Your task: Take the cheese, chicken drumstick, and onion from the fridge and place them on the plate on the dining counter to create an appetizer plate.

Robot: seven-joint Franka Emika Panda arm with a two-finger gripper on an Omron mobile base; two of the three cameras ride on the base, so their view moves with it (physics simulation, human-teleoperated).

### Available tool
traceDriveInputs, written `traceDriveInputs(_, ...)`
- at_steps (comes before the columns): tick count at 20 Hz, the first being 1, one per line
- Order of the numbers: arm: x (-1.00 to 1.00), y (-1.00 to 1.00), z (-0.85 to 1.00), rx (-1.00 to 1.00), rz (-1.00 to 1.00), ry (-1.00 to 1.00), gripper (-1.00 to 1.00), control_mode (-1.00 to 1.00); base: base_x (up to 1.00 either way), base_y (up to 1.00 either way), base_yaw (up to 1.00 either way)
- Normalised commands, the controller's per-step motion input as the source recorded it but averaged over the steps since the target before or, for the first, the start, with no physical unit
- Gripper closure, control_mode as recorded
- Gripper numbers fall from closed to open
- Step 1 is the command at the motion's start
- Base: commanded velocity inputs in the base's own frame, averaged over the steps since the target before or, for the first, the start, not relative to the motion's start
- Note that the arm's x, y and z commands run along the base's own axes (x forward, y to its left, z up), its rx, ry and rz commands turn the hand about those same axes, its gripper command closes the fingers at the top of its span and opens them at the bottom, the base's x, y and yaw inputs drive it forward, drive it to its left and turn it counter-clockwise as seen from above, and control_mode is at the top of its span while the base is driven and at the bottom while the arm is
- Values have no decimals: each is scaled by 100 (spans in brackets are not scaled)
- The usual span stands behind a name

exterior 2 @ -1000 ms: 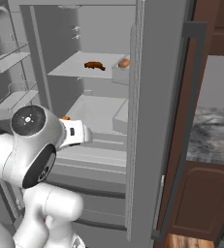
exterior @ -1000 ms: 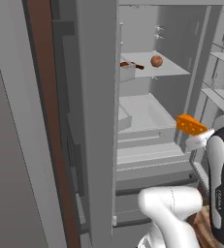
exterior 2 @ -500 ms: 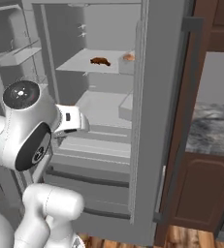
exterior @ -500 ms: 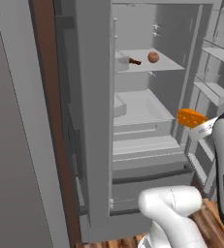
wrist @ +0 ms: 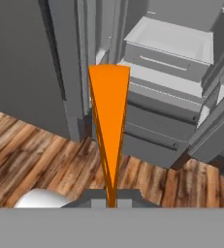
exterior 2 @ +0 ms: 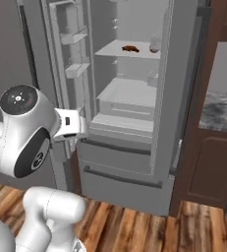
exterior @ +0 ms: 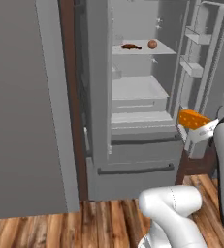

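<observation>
My gripper [exterior: 196, 127] is shut on the cheese [exterior: 193, 118], an orange wedge held in front of the open fridge [exterior: 133, 145], to the right of its lower drawers. In the hand view the cheese [wrist: 108, 116] rises as a long orange wedge from the gripper [wrist: 111, 196], with the fridge [wrist: 167, 121] behind it. On the upper fridge shelf lie the dark brown chicken drumstick [exterior: 131, 46] and, to its right, the round onion [exterior: 152, 44]. The right base view also has the drumstick [exterior 2: 130, 48] on that shelf. The plate and the dining counter are out of view.
Both fridge doors stand open, with racks on the right door [exterior: 193, 68]. A dark brown cabinet [exterior 2: 211, 162] with a marbled grey top [exterior 2: 222, 110] stands right of the fridge. A grey wall panel [exterior: 26, 106] lies to the left. Wooden floor [exterior: 60, 227] stretches in front.
The whole picture has shifted: the base has backed away from the fridge, which now looks smaller with floor showing. The cheese stays in the shut gripper.
</observation>
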Motion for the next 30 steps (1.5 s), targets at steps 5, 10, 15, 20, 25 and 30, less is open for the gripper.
traceDriveInputs(5, 0, 0, 0, 0, 0, 0, 100, 100, -88, 38, 41)
traceDriveInputs(10, 0, 0, 0, 0, 0, 0, 100, 100, -71, 56, 53)
traceDriveInputs(15, 0, 0, 0, 0, 0, 0, 100, 100, -71, 63, 61)
traceDriveInputs(20, 0, 0, 0, 0, 0, 0, 100, 100, -42, 65, 67)
traceDriveInputs(25, 0, 0, 0, 0, 0, 0, 100, 100, 6, 65, 71)
traceDriveInputs(30, 0, 0, 0, 0, 0, 0, 100, 100, 24, 26, 78)
